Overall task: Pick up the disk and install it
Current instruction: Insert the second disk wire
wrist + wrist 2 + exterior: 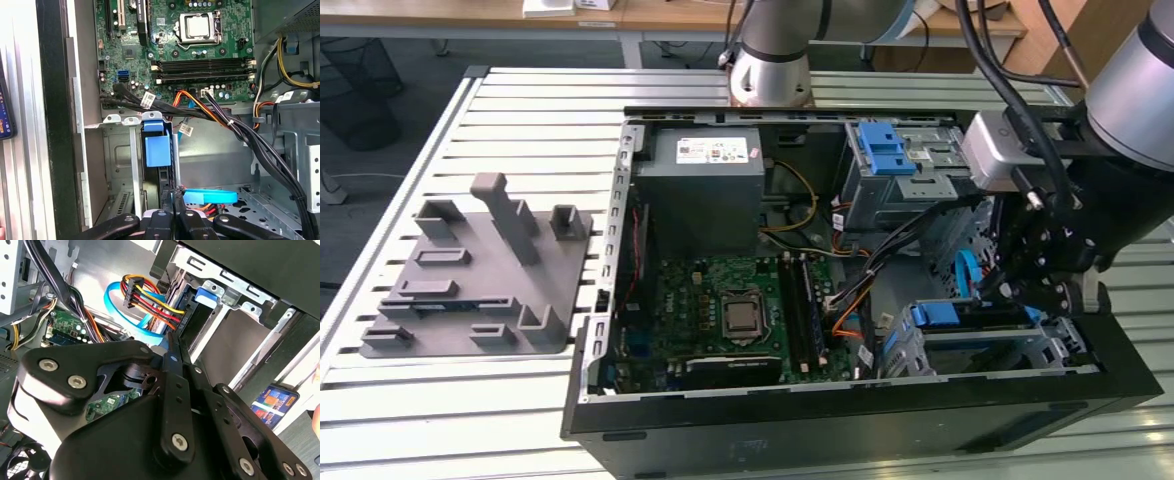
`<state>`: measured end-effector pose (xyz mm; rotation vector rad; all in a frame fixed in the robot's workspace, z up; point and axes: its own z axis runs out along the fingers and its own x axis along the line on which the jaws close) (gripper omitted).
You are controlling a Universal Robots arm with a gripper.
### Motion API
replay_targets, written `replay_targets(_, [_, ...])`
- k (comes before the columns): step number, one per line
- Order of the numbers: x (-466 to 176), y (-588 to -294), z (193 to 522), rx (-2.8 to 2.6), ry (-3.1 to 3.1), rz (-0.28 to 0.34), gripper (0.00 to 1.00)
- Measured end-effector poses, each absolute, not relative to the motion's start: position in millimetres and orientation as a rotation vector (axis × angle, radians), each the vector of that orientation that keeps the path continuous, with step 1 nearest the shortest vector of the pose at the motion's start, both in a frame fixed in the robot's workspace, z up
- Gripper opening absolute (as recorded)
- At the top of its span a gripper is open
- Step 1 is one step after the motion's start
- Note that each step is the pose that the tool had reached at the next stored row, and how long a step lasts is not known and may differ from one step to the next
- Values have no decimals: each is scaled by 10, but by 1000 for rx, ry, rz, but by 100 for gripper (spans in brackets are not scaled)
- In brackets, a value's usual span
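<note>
Disk (pixel 156 150) seated in bay, fingers (pixel 170 212) closed beside it

The exterior view is looking steeply down from well back over the open black metal computer case (pixel 854 410) lying on the slatted white table (pixel 520 110). Both wrist views are sitting close inside that case, sharing the blue plastic drive-bracket tab (pixel 158 150) (pixel 206 295) and green motherboard (pixel 200 45).

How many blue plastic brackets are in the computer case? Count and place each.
2. One blue bracket sits on the upper drive cage, to the exterior view's right of the power supply; the other, the disk's carrier, is in the lower bay. Cables may hide more.
</note>
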<state>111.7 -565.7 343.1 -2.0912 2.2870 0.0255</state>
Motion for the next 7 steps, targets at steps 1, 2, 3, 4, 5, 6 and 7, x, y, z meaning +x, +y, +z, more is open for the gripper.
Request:
replay_targets(1, [1118, -5657, 3436, -2091, 2287, 26, 15])
replay_targets(2, [1117, -5657, 3440, -2091, 2287, 26, 15])
replay_targets(3, [1117, -5657, 3441, -2091, 2287, 26, 15])
replay_targets(4, [1117, -5657, 3442, -2091, 2287, 25, 15])
replay_targets(5, [1117, -5657, 3443, -2091, 2287, 25, 15])
replay_targets(6, [1117, -5657, 3443, -2091, 2287, 25, 15])
replay_targets(7, [1118, -5657, 3443, -2091, 2287, 25, 15])
